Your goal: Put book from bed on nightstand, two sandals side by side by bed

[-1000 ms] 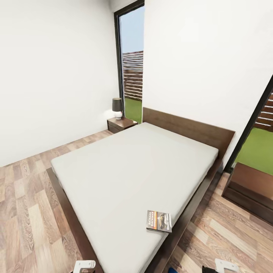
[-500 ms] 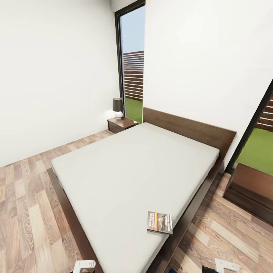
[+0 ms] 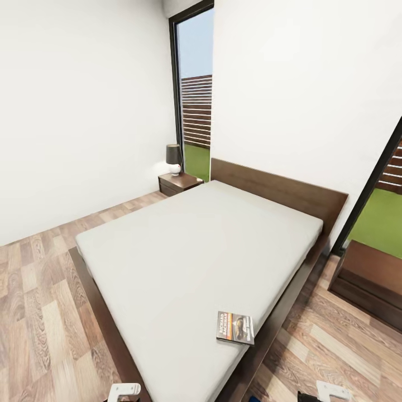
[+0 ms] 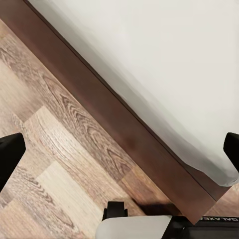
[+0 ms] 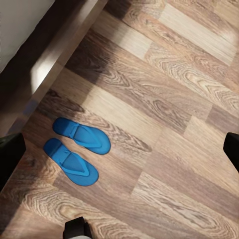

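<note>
The book [image 3: 235, 327] lies flat on the grey mattress of the bed [image 3: 195, 251], near its near right corner; the orange band on its cover carries white lettering too small to read. A nightstand [image 3: 177, 182] with a lamp [image 3: 173, 158] stands by the headboard's left end. Two blue sandals [image 5: 77, 149] lie side by side on the wood floor [image 5: 169, 99] just beside the bed frame. The left gripper [image 4: 119, 149] and right gripper [image 5: 119, 149] both hang with jaws spread wide, holding nothing
</note>
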Available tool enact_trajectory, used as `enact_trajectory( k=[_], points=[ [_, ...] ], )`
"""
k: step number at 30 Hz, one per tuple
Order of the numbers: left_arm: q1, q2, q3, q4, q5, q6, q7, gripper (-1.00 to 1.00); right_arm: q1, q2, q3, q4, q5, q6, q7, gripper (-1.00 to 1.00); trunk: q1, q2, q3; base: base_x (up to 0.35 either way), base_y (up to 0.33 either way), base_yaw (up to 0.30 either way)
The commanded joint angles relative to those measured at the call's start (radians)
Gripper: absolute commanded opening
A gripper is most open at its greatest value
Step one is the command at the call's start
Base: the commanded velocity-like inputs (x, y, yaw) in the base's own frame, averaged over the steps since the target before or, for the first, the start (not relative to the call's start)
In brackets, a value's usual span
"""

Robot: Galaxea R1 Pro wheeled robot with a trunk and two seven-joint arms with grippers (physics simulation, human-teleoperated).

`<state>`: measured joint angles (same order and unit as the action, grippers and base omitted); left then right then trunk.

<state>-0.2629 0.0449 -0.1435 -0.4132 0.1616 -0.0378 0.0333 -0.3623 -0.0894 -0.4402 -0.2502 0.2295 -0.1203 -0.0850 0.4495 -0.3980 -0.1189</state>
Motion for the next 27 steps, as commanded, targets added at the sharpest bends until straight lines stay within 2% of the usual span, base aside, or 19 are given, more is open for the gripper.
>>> enact_trajectory(
  k=[1,15,27],
  points=[
    [-0.001,0.001,-0.008,0.001,0.010,-0.004,0.003,1.00,-0.001,0.000,-0.007,0.002,0.011,-0.004,-0.002,1.00,0.001,-0.002,-0.002,0.000,0.000,0.000],
    [-0.001,0.002,-0.008,0.000,0.010,-0.004,0.002,1.00,0.000,-0.009,-0.013,0.000,0.010,-0.004,-0.008,1.00,0.001,-0.002,-0.002,0.000,0.000,0.000],
    [-0.001,0.002,-0.005,-0.005,0.016,0.002,0.001,1.00,0.000,-0.005,-0.025,-0.005,0.004,-0.006,-0.011,1.00,0.001,-0.002,-0.002,0.000,0.000,0.000]
  ],
)
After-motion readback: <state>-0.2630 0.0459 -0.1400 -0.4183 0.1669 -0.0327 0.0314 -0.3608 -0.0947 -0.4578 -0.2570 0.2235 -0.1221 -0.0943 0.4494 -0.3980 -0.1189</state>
